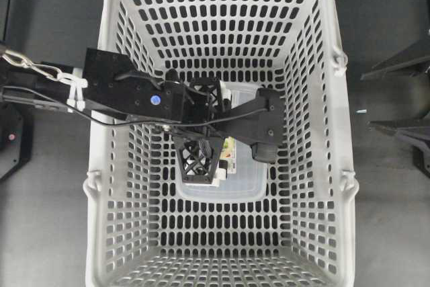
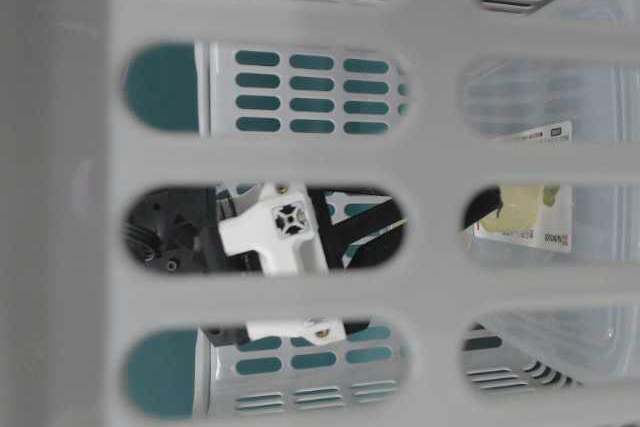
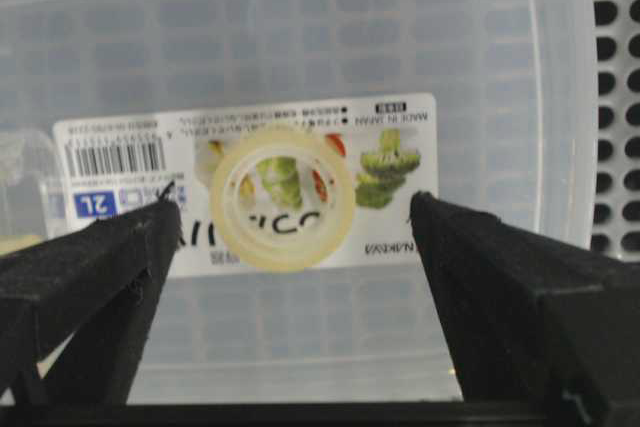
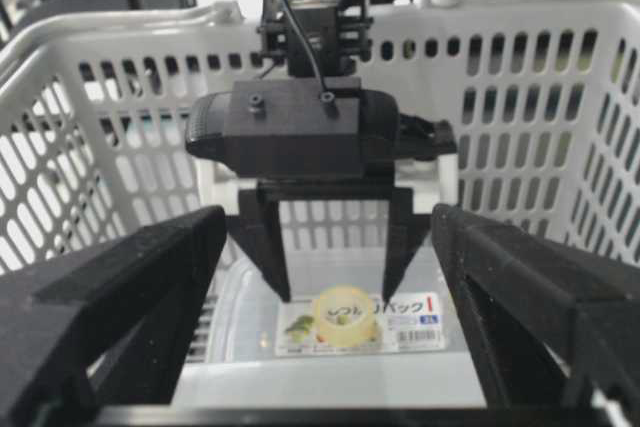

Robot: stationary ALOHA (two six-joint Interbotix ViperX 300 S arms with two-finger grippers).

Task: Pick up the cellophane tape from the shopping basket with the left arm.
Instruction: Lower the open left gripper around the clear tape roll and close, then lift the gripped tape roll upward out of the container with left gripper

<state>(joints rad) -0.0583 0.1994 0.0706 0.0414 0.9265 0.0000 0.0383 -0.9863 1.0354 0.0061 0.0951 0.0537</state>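
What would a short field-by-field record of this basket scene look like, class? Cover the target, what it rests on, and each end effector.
target: cellophane tape, a pale yellowish roll lying flat
support: clear container, tape resting on its printed label
enclosure: shopping basket, holding container and tape
left end effector: open, lowered inside the basket, fingers either side of the tape, not touching it
right end effector: open, facing the basket, holding nothing
task status: tape not yet gripped
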